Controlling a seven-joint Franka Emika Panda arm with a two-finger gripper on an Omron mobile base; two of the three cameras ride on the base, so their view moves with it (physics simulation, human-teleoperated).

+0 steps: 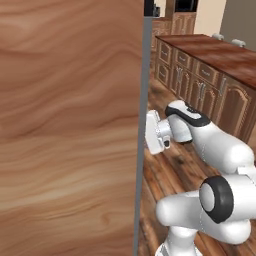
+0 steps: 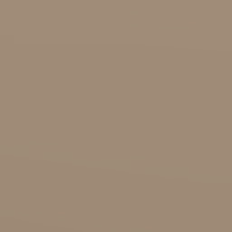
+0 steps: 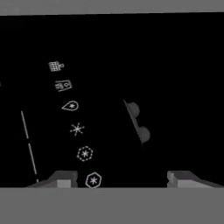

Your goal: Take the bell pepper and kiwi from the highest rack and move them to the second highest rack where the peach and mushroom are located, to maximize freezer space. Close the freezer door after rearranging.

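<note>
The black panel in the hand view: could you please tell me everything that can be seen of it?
The black panel looks flat, matte and very dark. Six small white symbols run in a slanting column down its left part, beside a dashed white line. Near the middle, two grey knobs sit along a slanted edge. The gripper faces it, tips apart with nothing between them; whether it touches the panel cannot be told.
</note>
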